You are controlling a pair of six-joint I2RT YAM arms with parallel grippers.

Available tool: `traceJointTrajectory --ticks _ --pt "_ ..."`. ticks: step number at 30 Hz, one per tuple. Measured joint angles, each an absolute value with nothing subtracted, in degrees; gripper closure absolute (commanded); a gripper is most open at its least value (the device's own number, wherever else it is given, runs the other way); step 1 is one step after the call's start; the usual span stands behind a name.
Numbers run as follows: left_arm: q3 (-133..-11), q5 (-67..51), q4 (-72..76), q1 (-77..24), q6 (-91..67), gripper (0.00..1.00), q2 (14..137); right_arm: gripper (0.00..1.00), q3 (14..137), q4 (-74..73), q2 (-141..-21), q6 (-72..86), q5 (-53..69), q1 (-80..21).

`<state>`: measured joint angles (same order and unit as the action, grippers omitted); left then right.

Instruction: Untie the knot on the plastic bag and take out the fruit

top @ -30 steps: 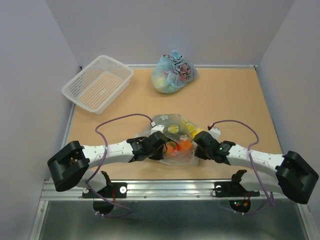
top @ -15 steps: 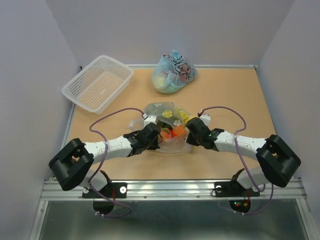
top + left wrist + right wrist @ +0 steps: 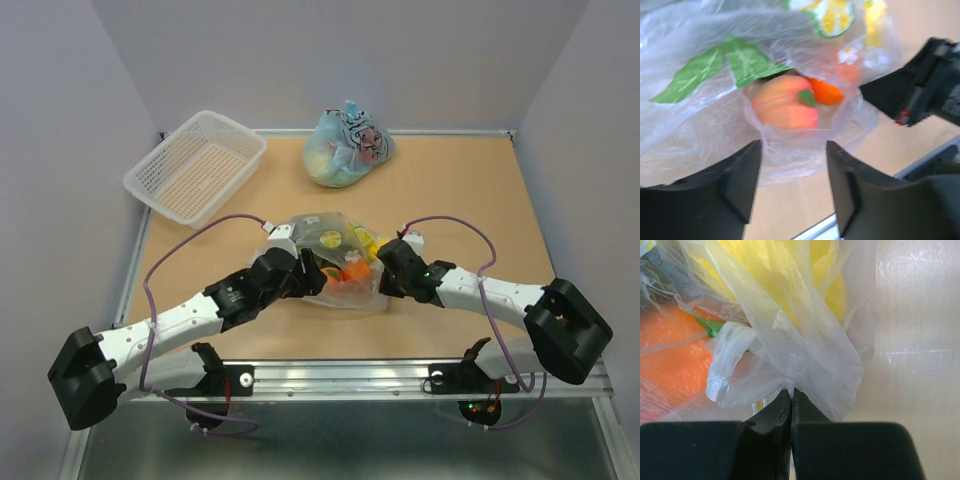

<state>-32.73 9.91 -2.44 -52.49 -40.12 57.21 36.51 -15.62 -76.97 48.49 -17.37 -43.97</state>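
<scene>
Roughly central on the table, the crinkly clear bag bulges with bright fruit. At 3 o'clock the right gripper pinches its film; at 8 o'clock the left gripper gapes.

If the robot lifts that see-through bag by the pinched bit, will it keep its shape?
Probably not. The plastic bag looks thin and crinkly, so it would likely sag. The round fruit inside seems loose, so it may tumble to the bottom.
</scene>
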Motion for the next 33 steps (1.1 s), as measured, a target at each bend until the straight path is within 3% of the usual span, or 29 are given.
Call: traceJointTrajectory --ticks 7,14,33 --pt "-41.2 10.2 -4.8 -54.3 -40.8 0.26 57.1 0.99 36.6 -16.5 -76.5 45.8 -17.6 -44.0" --pt "-49.0 12.5 -7.3 -55.5 -41.9 0.26 69.6 0.99 36.6 -16.6 -76.5 44.6 -17.5 -44.0" --pt "-50.6 13.7 -9.1 -56.2 -48.1 0.12 88.0 0.99 36.5 -16.7 -76.5 43.9 -16.8 -44.0"
